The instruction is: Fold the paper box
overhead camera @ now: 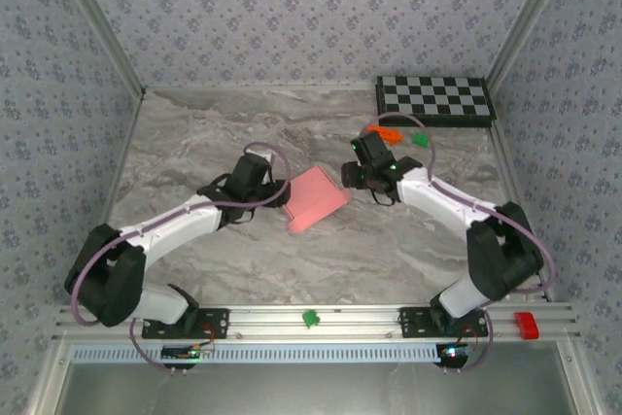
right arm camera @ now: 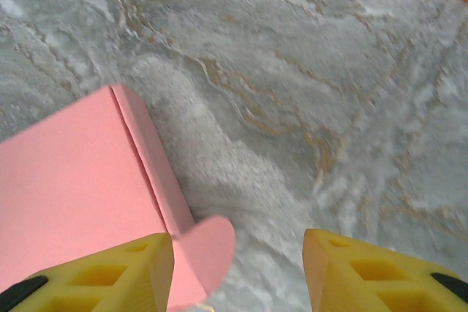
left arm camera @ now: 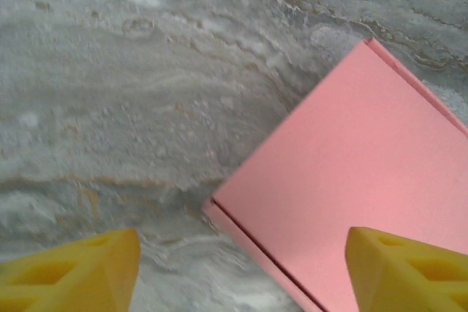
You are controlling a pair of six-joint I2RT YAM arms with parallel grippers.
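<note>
Pink paper box (overhead camera: 317,198) between left end effector (left arm camera: 241,272) and right end effector (right arm camera: 238,272), both agape, empty

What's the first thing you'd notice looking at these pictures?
The bright pink paper box jumps out, lying in the middle of the grey marble table between the left arm and right arm. Next comes the black-and-white checkerboard at the far right corner, with a small orange piece and a green one just in front of it.
</note>
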